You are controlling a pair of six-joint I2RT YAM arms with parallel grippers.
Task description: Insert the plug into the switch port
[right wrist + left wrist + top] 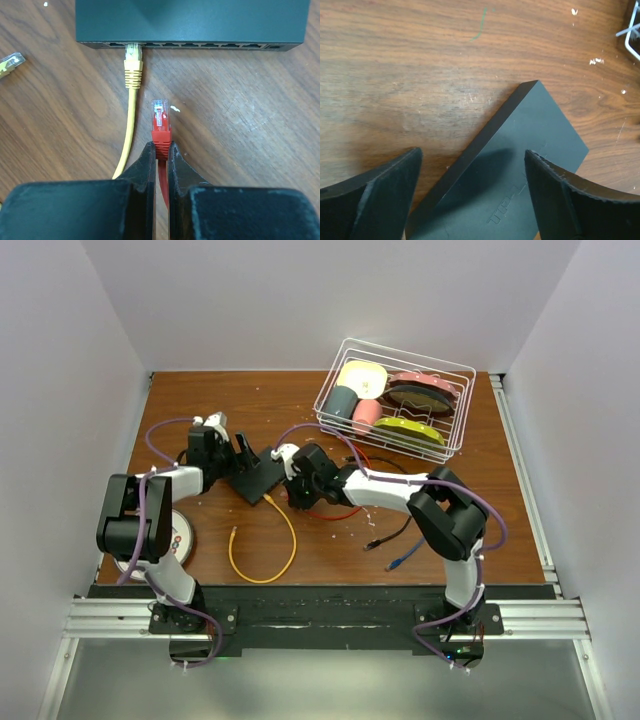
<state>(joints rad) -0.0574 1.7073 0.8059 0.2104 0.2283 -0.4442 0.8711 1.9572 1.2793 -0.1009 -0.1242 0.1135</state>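
One plug (160, 120) — in right end effector (161, 151), seemingly

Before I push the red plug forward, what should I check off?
1. Red plug gripped by right end effector: ok.
2. Plug tip pointing at switch port row: ok.
3. Empty port ahead, right of yellow plug: ok.
4. Exact line-up with one port: cannot tell.
5. Left end effector clamping the switch: not ok, open, straddling its corner.
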